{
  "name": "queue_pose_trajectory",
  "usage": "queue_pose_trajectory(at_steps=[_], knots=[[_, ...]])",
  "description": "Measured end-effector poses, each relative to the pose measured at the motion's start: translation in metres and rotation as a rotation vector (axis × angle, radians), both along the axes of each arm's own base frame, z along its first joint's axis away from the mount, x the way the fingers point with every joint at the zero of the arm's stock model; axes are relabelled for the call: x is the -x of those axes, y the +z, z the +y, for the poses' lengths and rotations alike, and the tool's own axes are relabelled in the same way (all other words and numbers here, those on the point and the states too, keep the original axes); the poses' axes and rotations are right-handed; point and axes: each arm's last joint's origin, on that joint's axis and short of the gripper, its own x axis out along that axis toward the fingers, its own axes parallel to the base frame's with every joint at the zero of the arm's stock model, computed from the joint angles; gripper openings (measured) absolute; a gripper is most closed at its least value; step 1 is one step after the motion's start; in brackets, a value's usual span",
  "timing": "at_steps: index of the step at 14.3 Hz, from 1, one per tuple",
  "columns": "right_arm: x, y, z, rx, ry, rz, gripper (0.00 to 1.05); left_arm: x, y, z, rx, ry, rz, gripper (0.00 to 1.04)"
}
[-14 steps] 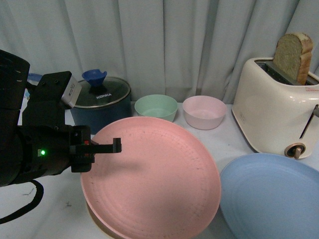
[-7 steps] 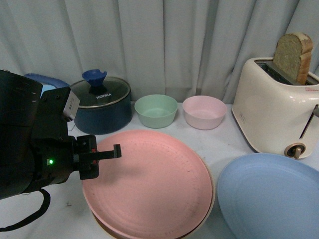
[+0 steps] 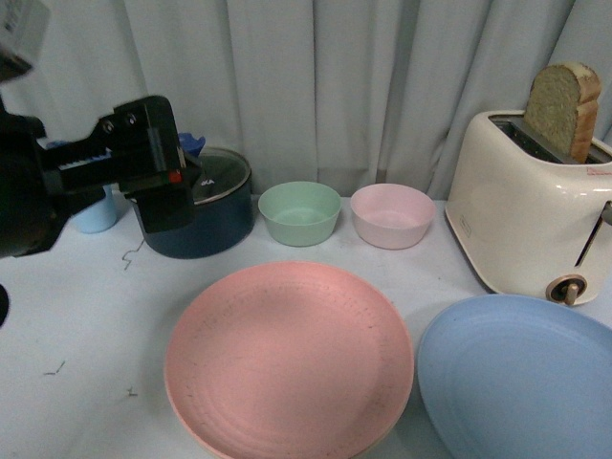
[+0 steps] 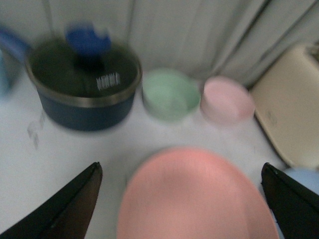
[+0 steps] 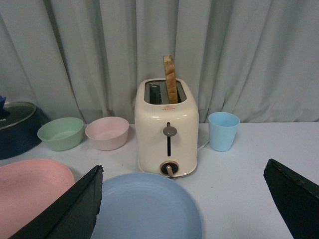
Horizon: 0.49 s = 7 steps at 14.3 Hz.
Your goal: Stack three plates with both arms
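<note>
Three large round matte plates lay flat at the near edge of the white tabletop (image 3: 86,325), one hidden under the pink plate. The light blue plate (image 3: 516,378) was just in front of the cream two-slot toaster (image 3: 531,206). The pink plate (image 3: 290,359) was beside it on the side away from the toaster, their rims close. Both showed faint concentric ridges, and the pink one carried small dark specks.

The black boxy left gripper (image 4: 180,168) hung in the air clear of the pink plate and farther from the toaster, its fingers (image 4: 65,209) spread wide with nothing between them. The right gripper (image 5: 183,167) faced the toaster over the light blue plate, likewise spread and empty.

Behind the pink plate, a small green bowl (image 3: 299,212) and a small pink bowl (image 3: 392,215) stood side by side, the pink bowl nearer the toaster. A dark blue pot with a glass lid (image 3: 206,215) sat farther from the toaster than the green bowl. A slice of brown bread (image 3: 564,110) stood up from the toaster's slot. Pale grey curtains (image 3: 335,86) closed off the back.
</note>
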Motion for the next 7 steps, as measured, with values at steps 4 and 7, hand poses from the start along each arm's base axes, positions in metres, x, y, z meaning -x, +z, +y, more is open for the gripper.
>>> queue_pose_trajectory(at_steps=[4,7], knots=[[0.0,0.0,0.0,0.0,0.0,0.0,0.98,0.059,0.002,0.044,-0.2,0.202,-0.305,0.4],[0.0,0.0,0.0,0.0,0.0,0.0,0.98,0.075,-0.002,0.055,-0.212,0.192,-0.31,0.14]])
